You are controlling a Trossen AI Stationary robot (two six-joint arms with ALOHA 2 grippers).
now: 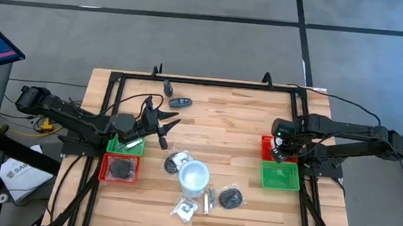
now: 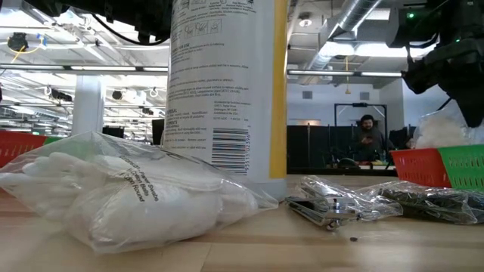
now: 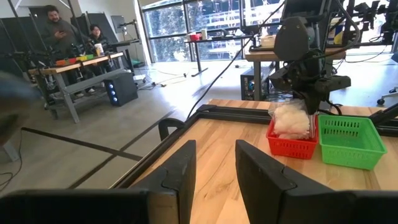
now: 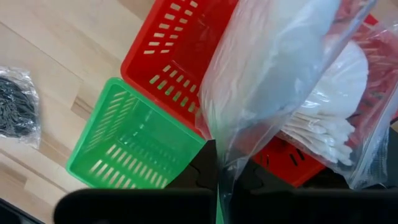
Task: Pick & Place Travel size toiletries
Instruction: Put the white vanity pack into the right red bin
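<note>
Wooden surface, loose toiletries near middle. My right end effector pinches clear bag above red tray. Placing step, I judge; next: lower, release. Left end effector narrow, empty.

Left arm: black, slender jointed links, bulkier rounded housing at the base end; thin black cable loops above the wrist. Left gripper: two dark, flat, blocky fingers with tapered tips and matte faces.

Right arm: black, same build, long straight links, rounded joint housings; black cable trails from the base end. Right gripper: dark, compact wrist block with a small green light; fingers matte black.
</note>
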